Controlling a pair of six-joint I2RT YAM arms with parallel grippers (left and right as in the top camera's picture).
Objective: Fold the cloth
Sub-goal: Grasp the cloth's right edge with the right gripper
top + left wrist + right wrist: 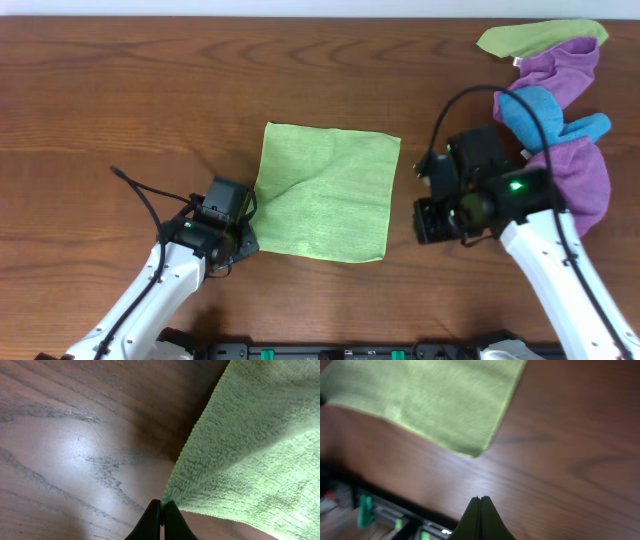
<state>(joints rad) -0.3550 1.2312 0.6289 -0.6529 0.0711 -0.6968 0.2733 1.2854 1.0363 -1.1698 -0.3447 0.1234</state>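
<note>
A light green square cloth (325,190) lies flat on the wooden table, with a slight crease near its left side. My left gripper (245,238) is shut on the cloth's near left corner; in the left wrist view the fingertips (162,503) pinch the cloth's corner (250,450) at table level. My right gripper (425,222) is shut and empty, just right of the cloth's near right corner. In the right wrist view its closed fingertips (480,498) hover over bare wood, with the cloth (430,400) ahead of them.
A pile of other cloths sits at the back right: a green one (540,38), a purple one (562,70), a blue one (545,115) and another purple one (588,180) beside my right arm. The table's front edge with a black rail (395,515) is close.
</note>
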